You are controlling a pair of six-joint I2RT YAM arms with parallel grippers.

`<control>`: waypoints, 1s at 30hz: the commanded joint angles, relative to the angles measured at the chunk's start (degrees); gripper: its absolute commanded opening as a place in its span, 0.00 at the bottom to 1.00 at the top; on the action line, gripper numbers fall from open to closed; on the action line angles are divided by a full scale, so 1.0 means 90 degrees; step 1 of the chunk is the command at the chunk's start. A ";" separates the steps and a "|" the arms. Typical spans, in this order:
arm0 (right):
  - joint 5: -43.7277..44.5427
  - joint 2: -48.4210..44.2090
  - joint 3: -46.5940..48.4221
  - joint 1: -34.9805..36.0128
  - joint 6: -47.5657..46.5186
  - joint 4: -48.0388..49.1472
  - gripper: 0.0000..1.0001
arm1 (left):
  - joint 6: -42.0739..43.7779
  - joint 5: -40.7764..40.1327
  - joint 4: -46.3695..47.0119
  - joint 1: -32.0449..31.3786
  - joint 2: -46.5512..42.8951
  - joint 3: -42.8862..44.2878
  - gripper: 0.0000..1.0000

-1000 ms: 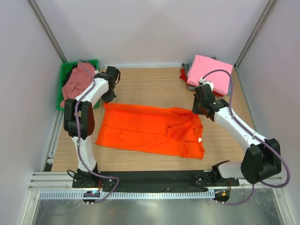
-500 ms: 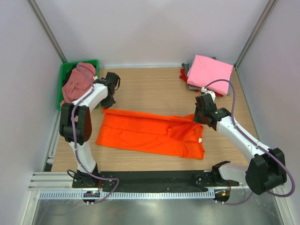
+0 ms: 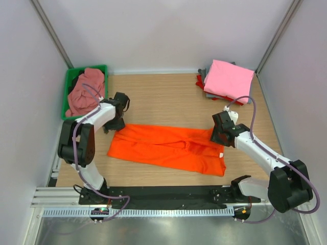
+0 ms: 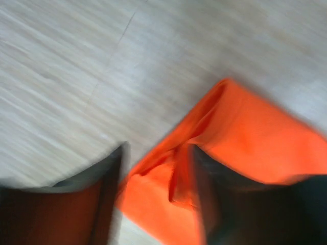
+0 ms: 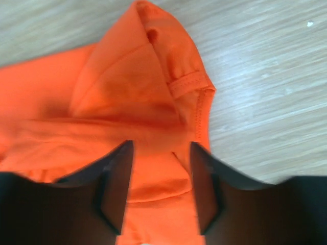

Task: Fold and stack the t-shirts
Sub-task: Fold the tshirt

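Bright orange cloth t-shirt [image 3: 168, 148] lay folded on the wooden desk [image 3: 168, 97]. Left gripper [image 4: 158, 150] and right gripper [image 5: 161, 148] sat part-open at its ends (cloth not pinched).

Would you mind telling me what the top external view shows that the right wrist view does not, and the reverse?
Only the top external view shows the green bin holding a dusty-pink shirt at the far left, and a pink shirt atop other folded shirts at the far right. Only the right wrist view shows, up close, a stitched hem on the orange t-shirt, and the right gripper open with cloth lying between its fingers. Both views show the orange t-shirt on the wooden table.
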 commanded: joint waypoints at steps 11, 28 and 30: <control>0.0186 -0.0683 0.0289 -0.0009 0.0386 -0.0167 0.65 | -0.0080 0.0025 0.0190 0.0000 -0.1504 -0.0112 0.76; -0.1709 0.2225 0.1949 0.0001 -0.0464 0.1221 0.19 | 0.0135 0.0876 0.1499 -0.0449 -0.0752 -0.0356 0.18; -0.1817 0.2470 0.1921 0.0020 -0.0455 0.1318 0.17 | 0.0115 0.0837 0.1577 -0.0449 -0.0704 -0.0434 0.17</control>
